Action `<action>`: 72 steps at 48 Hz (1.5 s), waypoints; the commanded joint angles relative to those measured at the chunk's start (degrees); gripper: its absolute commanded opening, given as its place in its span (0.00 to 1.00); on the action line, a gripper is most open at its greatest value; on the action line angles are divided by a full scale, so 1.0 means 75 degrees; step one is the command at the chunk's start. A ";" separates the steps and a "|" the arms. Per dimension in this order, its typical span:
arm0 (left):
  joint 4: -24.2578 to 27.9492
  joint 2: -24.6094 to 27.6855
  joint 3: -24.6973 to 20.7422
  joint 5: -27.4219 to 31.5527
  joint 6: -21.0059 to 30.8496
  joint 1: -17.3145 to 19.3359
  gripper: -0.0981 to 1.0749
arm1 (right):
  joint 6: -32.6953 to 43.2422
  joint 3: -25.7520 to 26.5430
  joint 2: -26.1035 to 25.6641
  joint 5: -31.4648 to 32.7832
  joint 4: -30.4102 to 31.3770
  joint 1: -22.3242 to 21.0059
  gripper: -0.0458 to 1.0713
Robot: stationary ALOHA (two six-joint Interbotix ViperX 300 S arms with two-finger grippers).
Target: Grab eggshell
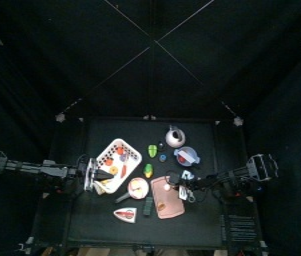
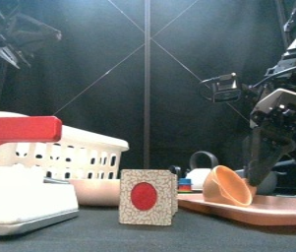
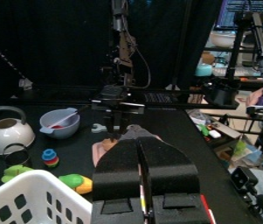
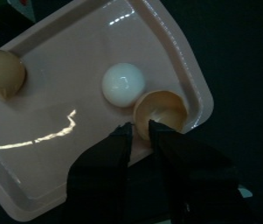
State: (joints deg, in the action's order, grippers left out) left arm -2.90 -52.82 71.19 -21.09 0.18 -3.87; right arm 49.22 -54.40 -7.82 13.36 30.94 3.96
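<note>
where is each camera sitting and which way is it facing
Top: high overhead, straight down on the table; both arms enter from the sides.
Front: table edge, level; basket, pink tray, right arm behind.
Left wrist: along its shut left gripper toward kettle and bowl.
Right wrist: down on the tray, right gripper around an eggshell.
Shared: tray, in the front and right wrist views.
</note>
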 commanded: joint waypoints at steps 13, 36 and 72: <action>-0.0012 0.0023 -0.0082 -0.0082 0.0000 0.0012 0.10 | 0.0012 0.0270 0.0164 0.0000 0.0199 -0.0152 0.58; -0.0012 0.0023 -0.0070 -0.0082 0.0000 0.0012 0.10 | 0.0012 0.0703 -0.0117 0.0574 0.0270 -0.0105 0.38; -0.0012 0.0023 -0.0070 -0.0082 -0.0023 0.0012 0.10 | -0.0023 0.1266 -0.0961 0.0223 0.0281 -0.0094 0.38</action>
State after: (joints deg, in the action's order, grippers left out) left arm -2.90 -52.82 71.46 -21.18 0.00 -3.87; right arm 49.13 -46.76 -13.27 16.44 32.87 3.34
